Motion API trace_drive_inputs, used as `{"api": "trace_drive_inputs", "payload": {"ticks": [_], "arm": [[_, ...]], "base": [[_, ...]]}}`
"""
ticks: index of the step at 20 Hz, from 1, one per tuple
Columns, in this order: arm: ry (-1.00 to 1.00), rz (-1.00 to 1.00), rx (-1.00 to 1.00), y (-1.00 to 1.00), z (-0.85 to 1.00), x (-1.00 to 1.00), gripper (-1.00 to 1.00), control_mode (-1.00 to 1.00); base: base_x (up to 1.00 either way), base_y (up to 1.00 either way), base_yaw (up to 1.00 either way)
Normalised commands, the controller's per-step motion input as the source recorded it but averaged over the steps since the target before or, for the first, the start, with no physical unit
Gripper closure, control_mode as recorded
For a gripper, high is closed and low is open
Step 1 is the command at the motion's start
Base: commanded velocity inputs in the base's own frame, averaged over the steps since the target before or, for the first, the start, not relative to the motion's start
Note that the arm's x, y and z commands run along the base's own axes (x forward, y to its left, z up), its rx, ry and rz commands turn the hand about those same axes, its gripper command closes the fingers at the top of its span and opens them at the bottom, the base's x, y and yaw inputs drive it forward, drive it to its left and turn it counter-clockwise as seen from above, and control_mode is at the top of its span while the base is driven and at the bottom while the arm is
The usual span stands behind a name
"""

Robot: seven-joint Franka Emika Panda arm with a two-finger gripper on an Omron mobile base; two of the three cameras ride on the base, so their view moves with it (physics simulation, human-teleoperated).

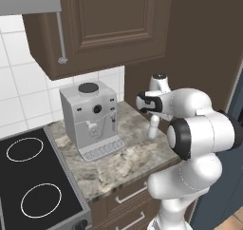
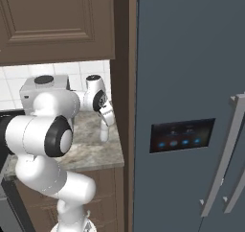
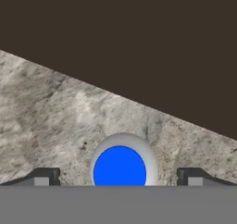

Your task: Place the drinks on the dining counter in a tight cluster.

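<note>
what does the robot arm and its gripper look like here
The arm is glossy white, built of rounded, bulbous segments with dark grey to black rings and round caps at the joints. No cables or markings show on it. The gripper has two small dark fingertips, each with a paler grey block at its inner end.

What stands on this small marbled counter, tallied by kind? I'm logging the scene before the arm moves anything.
Coffee machines: 1, the silver coffee machine.
Bottles: 1, the white bottle with blue cap, beside the brown side panel and right under the open claw.
Total: 2.
</note>
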Motion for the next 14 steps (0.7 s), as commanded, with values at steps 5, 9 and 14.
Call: {"api": "trace_drive_inputs", "payload": {"ticks": [5, 9, 14], "arm": [[0.00, 0.00, 0.00, 0.00, 0.02, 0.00, -1.00, -1.00], [0.00, -0.01, 0.00, 0.00, 0.16, 0.00, -1.00, -1.00], [0.00, 0.00, 0.00, 0.00, 0.13, -0.02, -1.00, -1.00]], "base": [[0.00, 0.00, 0.00], [0.00, 0.00, 0.00], [0.00, 0.00, 0.00]]}}
